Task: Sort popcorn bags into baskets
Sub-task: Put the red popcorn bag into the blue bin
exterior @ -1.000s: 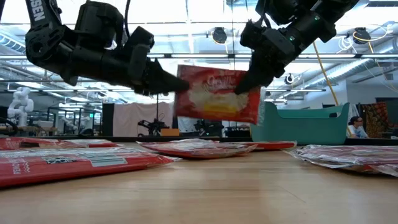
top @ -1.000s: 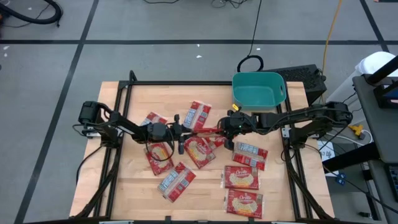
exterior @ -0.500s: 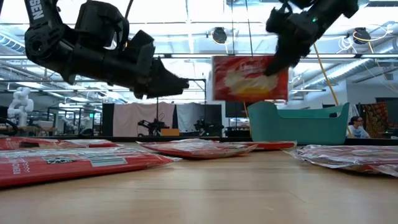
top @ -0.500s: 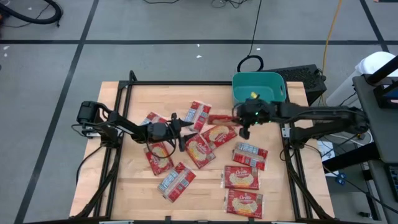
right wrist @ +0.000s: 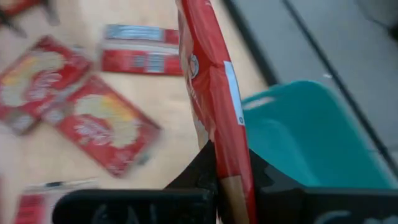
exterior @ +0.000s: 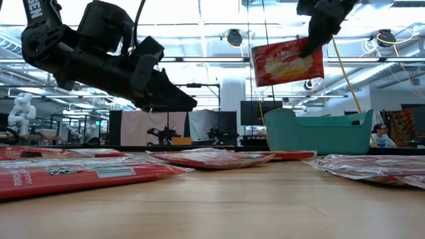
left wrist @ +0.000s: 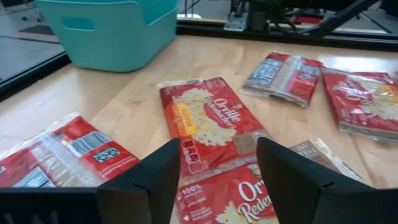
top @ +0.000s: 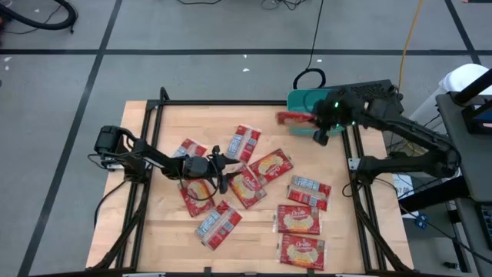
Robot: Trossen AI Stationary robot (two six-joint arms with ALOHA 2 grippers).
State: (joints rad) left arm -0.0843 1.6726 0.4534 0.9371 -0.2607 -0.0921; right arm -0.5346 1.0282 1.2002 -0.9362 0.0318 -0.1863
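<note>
My right gripper point(top: 310, 121) is shut on one red popcorn bag point(top: 293, 118), high above the table at the near left corner of the teal basket point(top: 301, 99). In the low view this bag point(exterior: 287, 61) hangs above the basket point(exterior: 319, 133) with its popcorn picture facing the camera. My left gripper point(top: 224, 171) is open and empty. It hovers over the bags at the table's middle, its fingers point(left wrist: 155, 180) standing above a bag point(left wrist: 208, 121) that lies flat. Several more bags lie flat on the wood. My right gripper pinches the bag between its two fingers at one end point(right wrist: 229, 177), which in the low view is its upper right corner point(exterior: 308, 49). The fingers come from the table's right. The bag is lifted clear, standing on edge and slightly tilted, and sticks out toward the table's left.
Loose bags lie near right point(top: 298, 219), point(top: 301, 250), point(top: 309, 191), at the middle point(top: 270, 164) and toward the left point(top: 218, 225), point(top: 244, 141). A black frame rail point(top: 223, 103) borders the table. A black box point(top: 378, 91) sits beside the basket. A person point(exterior: 380, 135) sits far behind.
My right gripper has carried the bag from the table's middle up and toward the far right, to the basket. A second ago the left gripper's tip was at the bag's other end; it is now apart from it and has barely moved.
</note>
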